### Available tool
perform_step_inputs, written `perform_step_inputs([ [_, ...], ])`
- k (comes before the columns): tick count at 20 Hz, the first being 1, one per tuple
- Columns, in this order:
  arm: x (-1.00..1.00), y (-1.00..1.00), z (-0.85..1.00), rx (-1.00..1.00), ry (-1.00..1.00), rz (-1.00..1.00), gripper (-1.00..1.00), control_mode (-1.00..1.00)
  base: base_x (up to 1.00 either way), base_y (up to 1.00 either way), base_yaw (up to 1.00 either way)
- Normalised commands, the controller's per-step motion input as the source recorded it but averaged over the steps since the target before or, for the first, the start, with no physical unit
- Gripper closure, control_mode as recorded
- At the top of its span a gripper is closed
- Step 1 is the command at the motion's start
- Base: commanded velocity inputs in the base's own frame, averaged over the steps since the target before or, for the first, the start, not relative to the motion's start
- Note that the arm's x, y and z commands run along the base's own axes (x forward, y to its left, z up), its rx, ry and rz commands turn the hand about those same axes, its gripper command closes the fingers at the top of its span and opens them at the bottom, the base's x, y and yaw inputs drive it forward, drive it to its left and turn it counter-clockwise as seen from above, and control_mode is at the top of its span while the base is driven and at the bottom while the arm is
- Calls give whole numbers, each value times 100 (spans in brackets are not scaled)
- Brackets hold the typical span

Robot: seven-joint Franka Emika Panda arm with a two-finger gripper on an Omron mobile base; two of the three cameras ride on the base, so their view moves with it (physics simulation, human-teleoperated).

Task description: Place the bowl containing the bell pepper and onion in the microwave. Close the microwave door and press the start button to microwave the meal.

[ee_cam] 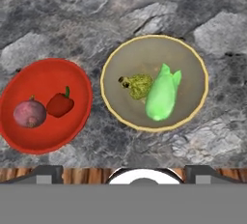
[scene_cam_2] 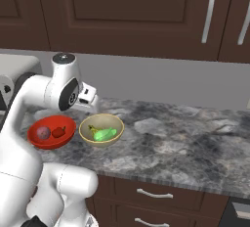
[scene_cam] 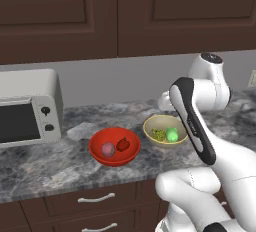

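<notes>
Hand (ee_cam: 123, 170) spread | hand view: bowl (ee_cam: 46, 105) beside tan bowl (ee_cam: 154, 80) | left base: toaster oven (scene_cam: 30, 107)

The white arm folds high above the counter, its hand (ee_cam: 123, 172) pointing straight down, fingers spread wide, holding nothing.

At the left of the frame sits the red bowl (ee_cam: 46, 105) on the grey marbled counter (ee_cam: 144, 10). Inside it the onion (ee_cam: 30, 113) lies at left, touching the bell pepper (ee_cam: 60, 105) beside it. Just right, close but apart, a tan bowl (ee_cam: 154, 49) holds a bright green item (ee_cam: 161, 95) against a small olive-green lumpy piece (ee_cam: 137, 85).
</notes>
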Motion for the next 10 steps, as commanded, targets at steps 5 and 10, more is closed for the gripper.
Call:
perform_step_inputs([
  [5,-5,38,-66,0,5,0,-100,-100,0,0,0],
  [10,-5,43,-76,4,7,0,-100,-100,0,0,0],
])
